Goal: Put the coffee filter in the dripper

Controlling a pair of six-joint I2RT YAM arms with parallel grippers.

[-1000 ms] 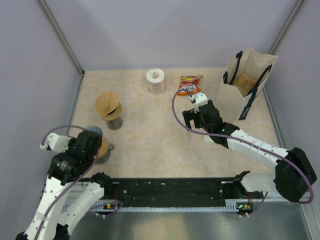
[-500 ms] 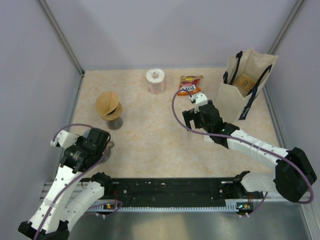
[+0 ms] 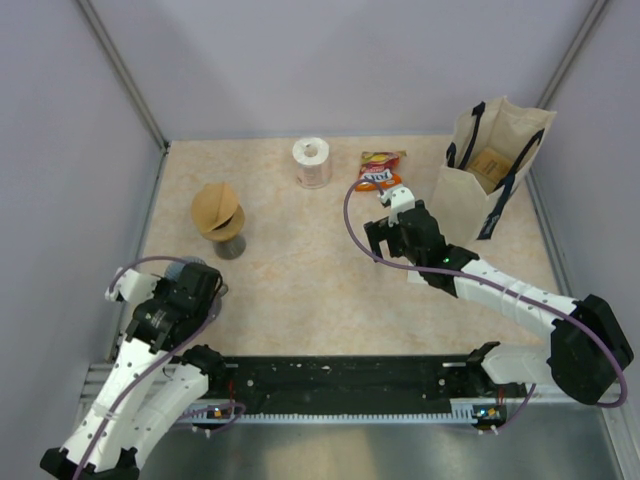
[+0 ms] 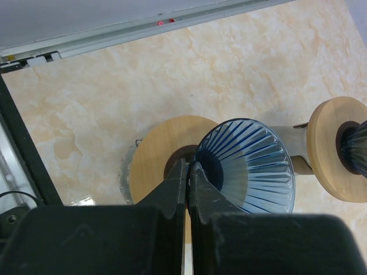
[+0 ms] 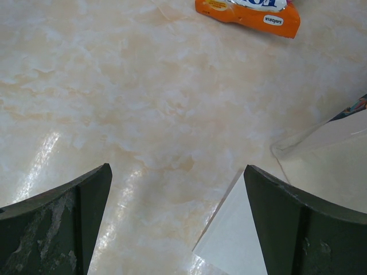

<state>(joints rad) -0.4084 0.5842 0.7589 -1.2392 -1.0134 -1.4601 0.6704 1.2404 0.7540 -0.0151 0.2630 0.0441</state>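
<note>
**Left arm has come down slightly; the right arm has not moved.**

We see the left gripper (image 4: 187, 166) pinched shut on the rim of the blue dripper (image 4: 246, 169), near the left edge of the table (image 3: 300, 280). The dripper's ribbed inside is in full view. It sits over a wooden disc (image 4: 150, 163); we cannot tell whether it rests on it. The brown filter (image 3: 214, 206) stands on a grey stand (image 3: 231, 246) farther back, apart from the dripper. Our right gripper (image 5: 175, 169) hangs wide open above the table, near a snack bag (image 3: 380, 170) and a tote (image 3: 490, 165).
</note>
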